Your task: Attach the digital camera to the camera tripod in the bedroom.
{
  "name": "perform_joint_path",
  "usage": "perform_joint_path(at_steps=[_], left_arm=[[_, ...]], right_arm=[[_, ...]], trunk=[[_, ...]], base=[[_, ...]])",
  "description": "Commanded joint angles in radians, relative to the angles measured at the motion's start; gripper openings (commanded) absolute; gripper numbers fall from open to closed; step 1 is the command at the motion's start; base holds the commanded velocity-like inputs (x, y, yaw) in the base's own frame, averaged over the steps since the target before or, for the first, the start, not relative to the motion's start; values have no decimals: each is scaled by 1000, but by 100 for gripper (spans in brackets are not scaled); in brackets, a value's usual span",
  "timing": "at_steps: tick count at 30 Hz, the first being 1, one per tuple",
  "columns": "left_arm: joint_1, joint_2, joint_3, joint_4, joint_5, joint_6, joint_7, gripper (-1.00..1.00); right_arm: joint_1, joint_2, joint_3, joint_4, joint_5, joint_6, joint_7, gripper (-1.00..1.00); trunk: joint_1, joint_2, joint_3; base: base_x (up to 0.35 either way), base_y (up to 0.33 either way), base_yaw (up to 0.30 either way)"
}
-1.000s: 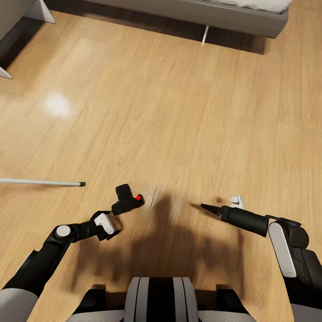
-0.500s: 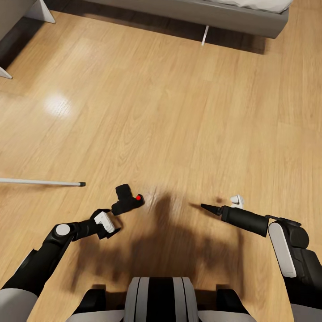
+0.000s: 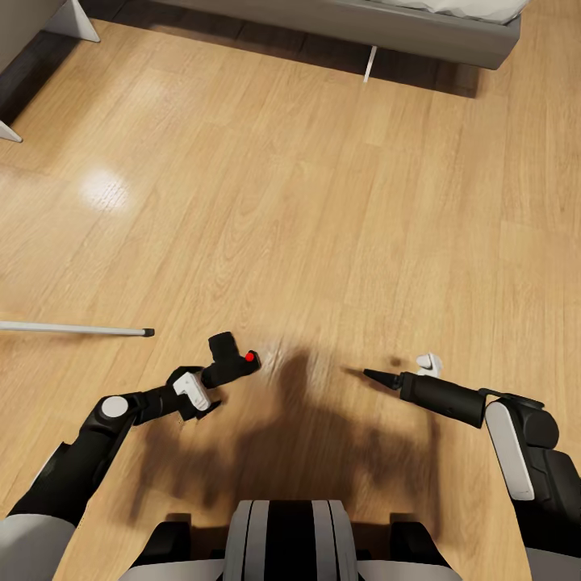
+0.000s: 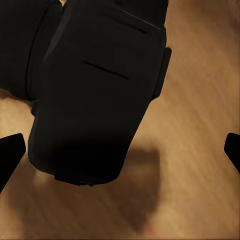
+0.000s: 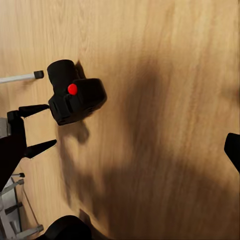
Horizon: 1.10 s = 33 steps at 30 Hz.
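The digital camera (image 3: 230,365) lies on the wood floor, black, with its red button (image 3: 250,356) facing right. My left gripper (image 3: 198,390) is open right at the camera's near end; in the left wrist view the camera (image 4: 95,95) looms between the fingertips (image 4: 11,155), apart from them. One thin silver leg of the camera tripod (image 3: 77,328) lies flat on the floor at the left, ending in a black foot. My right gripper (image 3: 399,371) hovers open and empty to the camera's right. The right wrist view shows the camera (image 5: 75,98), the tripod leg (image 5: 17,77) and the left gripper (image 5: 37,129).
The grey frame of the bed (image 3: 347,24) with a white leg (image 3: 369,63) runs along the far edge. White furniture legs (image 3: 73,20) stand at the far left. Open wood floor (image 3: 323,210) stretches between them and me.
My left gripper has moved forward and closer to the camera's near end. The camera, tripod leg and right arm have stayed put.
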Motion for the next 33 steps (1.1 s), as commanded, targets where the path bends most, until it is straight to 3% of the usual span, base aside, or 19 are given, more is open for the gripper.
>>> perform_joint_path(at_steps=[1,4,13,22,33], left_arm=[[0,-5,5,-2,-6,4,-3,100],[-4,12,19,-10,-18,-13,14,100],[-38,63,-6,-60,34,-64,34,100],[-47,63,-6,-44,39,-74,36,100],[-109,61,-7,18,36,-83,36,100]], right_arm=[[-1,0,-1,0,5,4,7,100],[-1,5,-1,0,-1,4,5,100],[-1,-12,2,-2,2,4,4,100],[-1,-14,5,-3,2,4,4,100],[-1,-15,4,-2,2,4,4,100]], trunk=[[0,0,-1],[0,0,-1],[0,0,-1],[0,0,-1],[0,0,-1]], base=[[0,0,0],[0,0,0],[0,0,0],[0,0,0],[0,0,0]])
